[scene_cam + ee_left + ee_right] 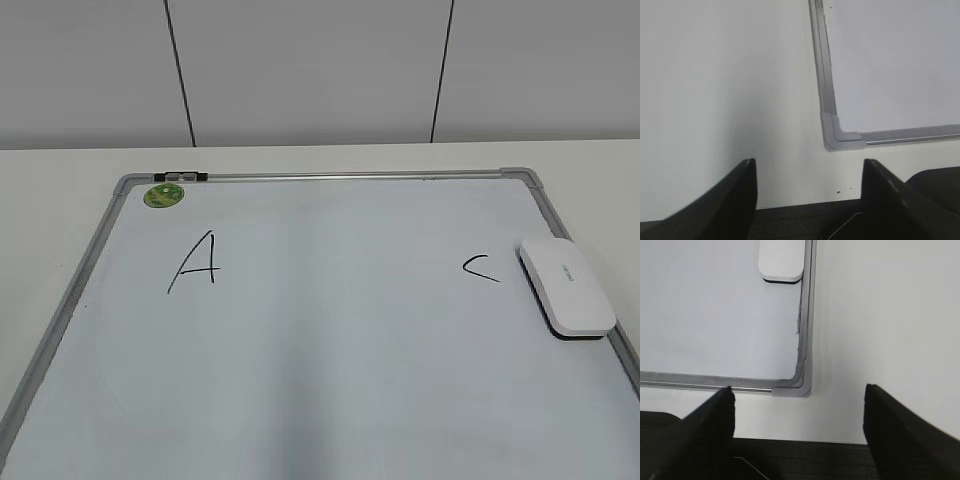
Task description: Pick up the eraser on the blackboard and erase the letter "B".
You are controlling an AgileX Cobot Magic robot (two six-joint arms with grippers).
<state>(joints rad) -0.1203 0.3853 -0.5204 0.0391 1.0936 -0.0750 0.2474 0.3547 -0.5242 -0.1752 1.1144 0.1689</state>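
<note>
The blackboard [330, 340] is a white dry-erase board with a grey frame, lying flat on the table. A black "A" [196, 262] is at its left and a small "C" [480, 268] at its right. No letter "B" shows between them. The white eraser [566, 286] lies on the board by its right edge, next to the "C"; its near end shows in the right wrist view [781, 262]. My left gripper [807, 170] is open and empty over the table near the board's front left corner [837, 134]. My right gripper [799, 397] is open and empty near the front right corner [802, 377]. Neither gripper shows in the exterior view.
A round green sticker [163, 195] and a small clip [180, 177] sit at the board's far left corner. A white panelled wall [320, 70] stands behind the table. A dark mat [790, 222] lies at the table's front edge under both grippers.
</note>
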